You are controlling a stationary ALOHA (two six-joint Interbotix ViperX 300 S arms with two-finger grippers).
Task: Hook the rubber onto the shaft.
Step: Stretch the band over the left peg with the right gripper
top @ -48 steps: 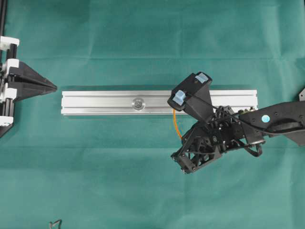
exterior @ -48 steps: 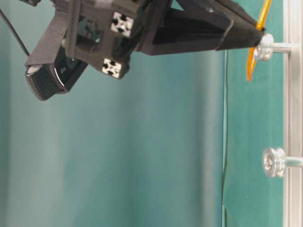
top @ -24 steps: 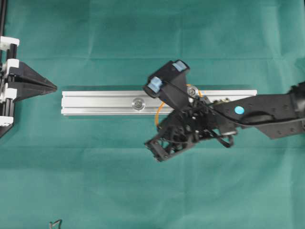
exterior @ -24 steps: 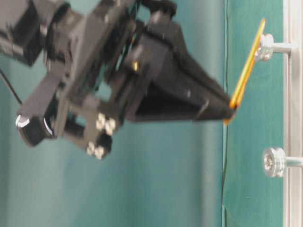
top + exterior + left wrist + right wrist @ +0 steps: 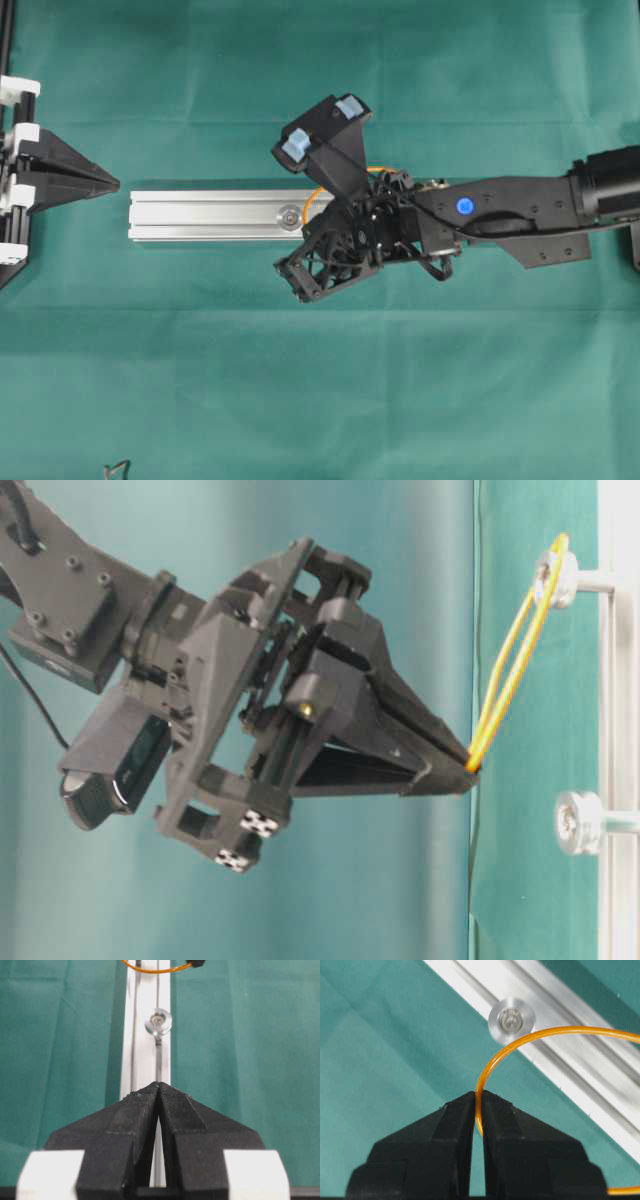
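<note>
The rubber [image 5: 510, 670] is a thin orange loop. One end sits round the head of the upper shaft [image 5: 556, 577]; the other is pinched in my right gripper [image 5: 470, 768], which is shut on it. In the right wrist view the rubber [image 5: 520, 1040] arcs out of the shut right gripper [image 5: 478, 1094] just below the second shaft [image 5: 511, 1020]. From overhead, that shaft [image 5: 290, 216] stands mid-rail, with the rubber [image 5: 312, 195] beside it under the right arm. My left gripper [image 5: 108, 183] rests shut off the rail's left end, holding nothing [image 5: 159, 1085].
The aluminium rail [image 5: 200, 215] lies across the green cloth. The free lower shaft [image 5: 578, 822] stands out from the rail. The left arm's mount [image 5: 15, 150] is at the left edge. A small dark clip [image 5: 117, 467] lies at the bottom left.
My right gripper has moved left along the rail with the rubber in it. The loop now stretches from the right-hand shaft toward the middle shaft. The left arm has not moved.
</note>
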